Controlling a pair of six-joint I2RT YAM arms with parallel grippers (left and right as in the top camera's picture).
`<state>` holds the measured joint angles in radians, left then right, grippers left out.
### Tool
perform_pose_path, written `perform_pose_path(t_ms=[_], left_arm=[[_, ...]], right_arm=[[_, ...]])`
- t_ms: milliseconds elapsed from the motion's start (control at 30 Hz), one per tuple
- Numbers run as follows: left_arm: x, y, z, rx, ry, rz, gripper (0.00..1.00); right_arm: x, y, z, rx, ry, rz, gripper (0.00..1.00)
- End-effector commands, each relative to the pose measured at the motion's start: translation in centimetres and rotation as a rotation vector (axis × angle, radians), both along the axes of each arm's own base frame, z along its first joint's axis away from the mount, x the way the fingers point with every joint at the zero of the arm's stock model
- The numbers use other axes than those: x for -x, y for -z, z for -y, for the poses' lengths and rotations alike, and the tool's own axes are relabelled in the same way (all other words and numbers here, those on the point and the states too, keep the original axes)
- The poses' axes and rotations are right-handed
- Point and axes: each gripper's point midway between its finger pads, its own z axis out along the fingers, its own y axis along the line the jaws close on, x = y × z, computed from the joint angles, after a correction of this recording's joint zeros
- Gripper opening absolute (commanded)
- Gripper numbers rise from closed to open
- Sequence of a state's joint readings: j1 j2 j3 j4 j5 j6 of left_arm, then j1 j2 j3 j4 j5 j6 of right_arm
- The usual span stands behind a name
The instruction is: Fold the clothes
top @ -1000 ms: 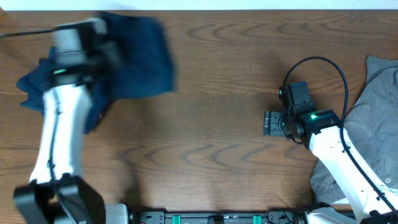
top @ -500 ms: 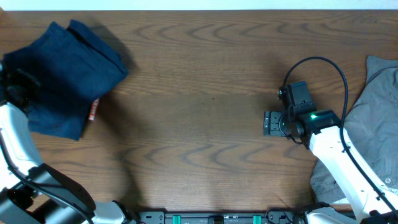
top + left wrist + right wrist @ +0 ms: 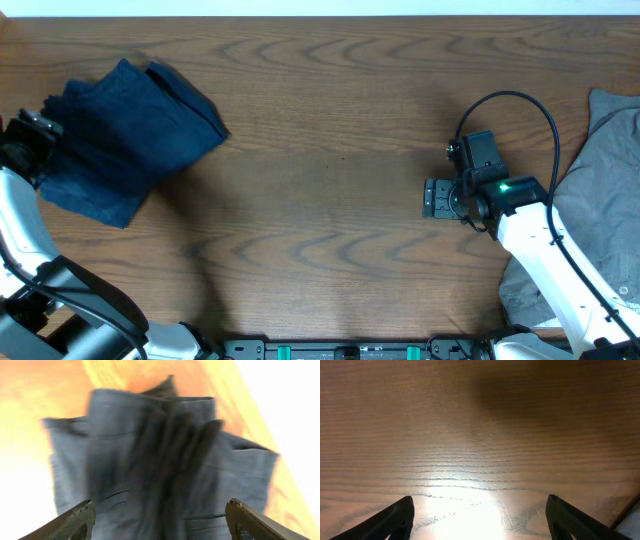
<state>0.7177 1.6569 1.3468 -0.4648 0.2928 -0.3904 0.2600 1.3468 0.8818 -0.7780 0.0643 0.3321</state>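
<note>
A folded pair of dark navy shorts lies bunched on the table at the far left. In the left wrist view the shorts appear blurred just ahead of the fingers. My left gripper sits at their left edge, open, its fingertips wide apart with nothing clamped between them. A grey garment is piled at the right edge. My right gripper hovers left of that pile, open over bare wood, holding nothing.
The wooden table stretches between the two piles. A black cable loops above the right wrist. The arm bases stand along the front edge.
My left arm swung from over the table to the far left edge with the navy shorts, then opened and let them go. They now lie on the table. The right arm stayed still.
</note>
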Motion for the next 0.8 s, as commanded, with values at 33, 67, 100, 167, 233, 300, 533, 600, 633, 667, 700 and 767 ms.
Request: perform_pose_path(t_ms=[33,67,100,167,233,300,533,600,633,667,700,767], left_arm=[[-2.8,-2.7,4.5,0.091,0.179,0.152,0.84],[-3.2,-3.1,5.5,0.087,0.208,0.160,0.84],[-3.7,-3.5,6.7,0.073,0.248,0.161,0.85],[-4.8,-3.9,9.9,0.040,0.355,0.157,0.88],[-5.8,-3.6,13.7,0.027,0.463,0.133,0.90],[-6.2,-2.5,17.9,0.022,0.568,0.077,0.90],[-1.5,2.9,29.2,-0.044,0.842,-0.298,0.98],[1.9,4.2,30.9,-0.040,0.892,-0.449,0.98],[3.5,4.6,31.3,-0.031,0.909,-0.514,0.98],[5.2,4.9,31.7,-0.013,0.929,-0.581,0.98],[6.6,5.0,32.0,0.006,0.942,-0.636,0.98],[9.5,5.1,32.1,0.045,0.953,-0.748,0.98]], right_arm=[[-0.5,-0.8,0.1,0.000,0.014,0.029,0.85],[-0.5,-0.8,-0.1,-0.006,0.011,0.029,0.86],[-0.5,-0.9,-0.2,-0.016,0.008,0.029,0.87],[-0.6,-0.9,-0.9,-0.049,-0.004,0.033,0.90],[-0.9,-1.1,-1.4,-0.076,-0.012,0.044,0.94],[-1.3,-1.3,-1.7,-0.090,-0.016,0.060,0.98],[-3.4,-2.5,-0.2,-0.087,-0.024,0.136,0.99],[-3.1,-3.2,0.5,-0.112,-0.037,0.106,0.99],[-2.7,-3.5,0.8,-0.125,-0.032,0.085,0.99],[-2.3,-3.9,1.3,-0.136,-0.014,0.058,0.99],[-1.8,-4.3,1.7,-0.143,0.002,0.034,0.99],[-0.9,-5.1,2.7,-0.145,0.037,-0.008,0.99]])
